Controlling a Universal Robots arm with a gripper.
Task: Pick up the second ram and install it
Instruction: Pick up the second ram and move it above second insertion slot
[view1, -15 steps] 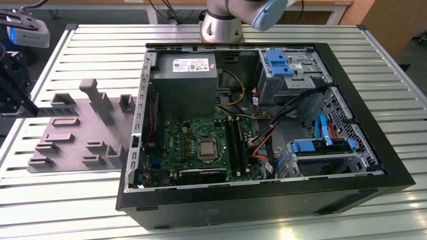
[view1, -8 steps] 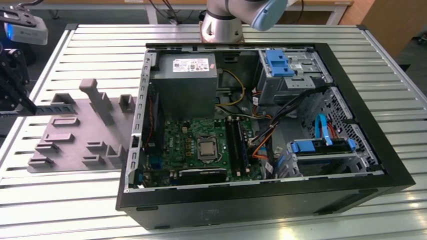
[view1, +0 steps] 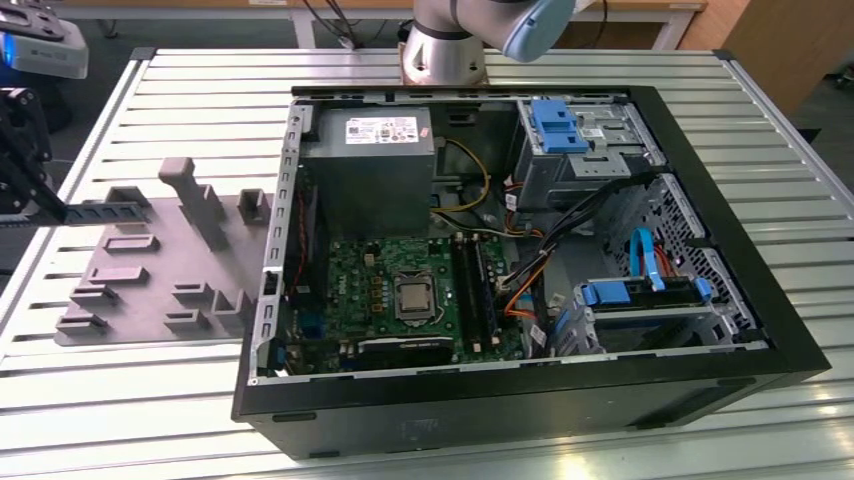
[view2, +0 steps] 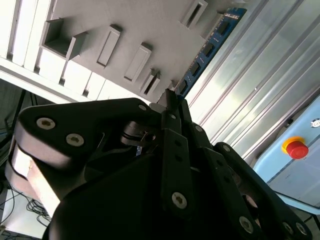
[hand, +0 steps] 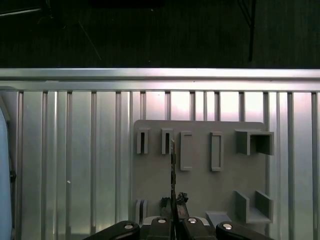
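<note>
— So, where is the ram (view1: 104, 212)?

— Off at the exterior view's left, over the far corner of the grey tray (view1: 160, 270), well apart from the open case (view1: 534, 400). It lies level and points toward the case.

— And the gripper (view1: 56, 212)?

— Its jaws are closed tight on one end of the stick. In the second wrist view the gripper (view2: 170, 100) pinches the near end, and the blue ram (view2: 210, 45) with its row of black chips runs out past the tray (view2: 125, 25).

— Is it clear of the tray?

— I can't tell for sure. In the first wrist view the ram (hand: 173, 160) shows edge-on, a thin dark line rising from the gripper (hand: 174, 202) between two of the upright holders on the tray (hand: 200, 190).

— And the board?

— The green motherboard (view1: 360, 270) sits in the case, on the slatted table (view1: 134, 400).
</note>
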